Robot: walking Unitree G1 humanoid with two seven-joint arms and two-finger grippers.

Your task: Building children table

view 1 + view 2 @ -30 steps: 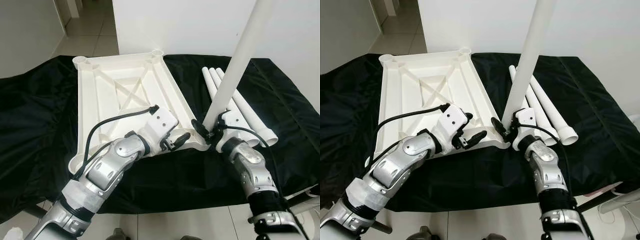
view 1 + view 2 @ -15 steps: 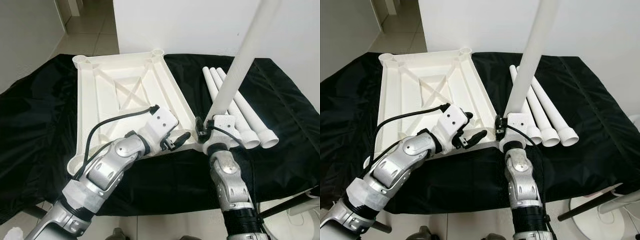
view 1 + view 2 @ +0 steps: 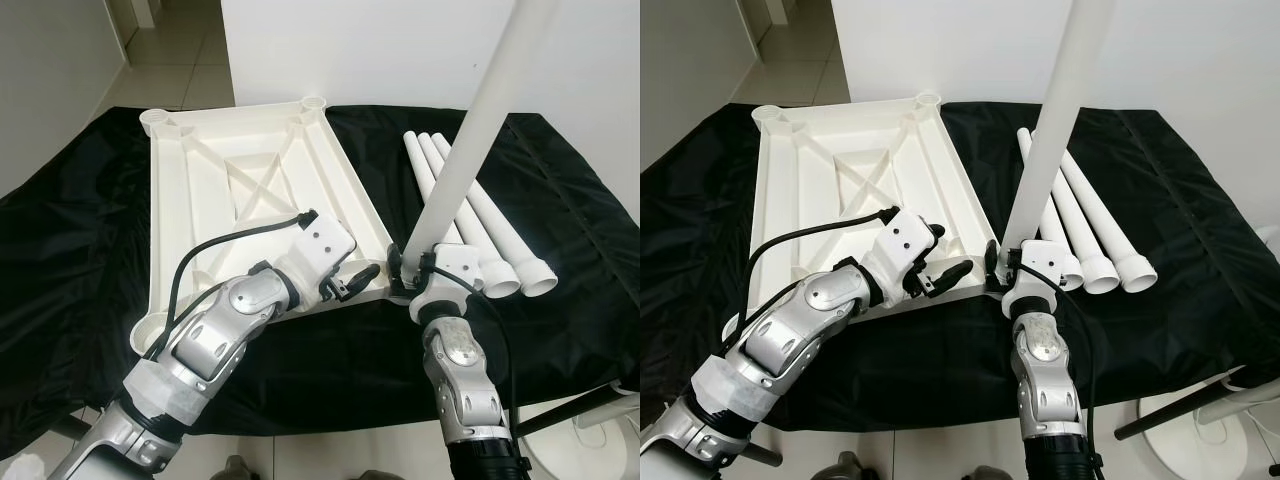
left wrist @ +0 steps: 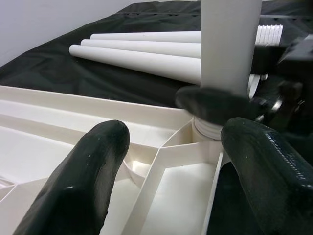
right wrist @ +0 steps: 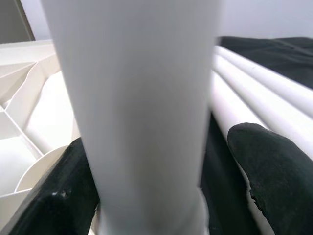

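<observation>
Tabletop (image 3: 250, 200), white plastic, lies upside down on the left half of the black cloth (image 3: 80, 250), ribbed underside and cross-bracing facing up, leg sockets at the corners. Flipped this way, presumably, so the legs can go in from above.

Left gripper (image 3: 350, 283) sits at the near right edge of the tabletop, just beside the corner socket. Its fingers (image 4: 98, 161) are spread apart with nothing between them; in the left wrist view they straddle the rim ribs. Judged to be steadying the top while the leg goes in.

Upright leg (image 3: 470, 150), a long white tube, stands in that near right corner socket, leaning slightly to the right. The left wrist view shows its threaded foot at the socket mouth, so it looks part-seated; whether fully home, cannot tell.

Right gripper (image 3: 412, 268) is at the base of the upright leg. In the right wrist view a black finger lies on each side of the tube, right finger standing a little off it, so whether the grip is tight, cannot tell. Low hold suits twisting or pressing the leg down.

Three spare legs (image 3: 480, 235) lie side by side on the cloth to the right, within reach.

Surface: cloth-draped table. Room: white wall (image 3: 400, 50) behind, pale tiled floor (image 3: 190, 60) far left.
</observation>
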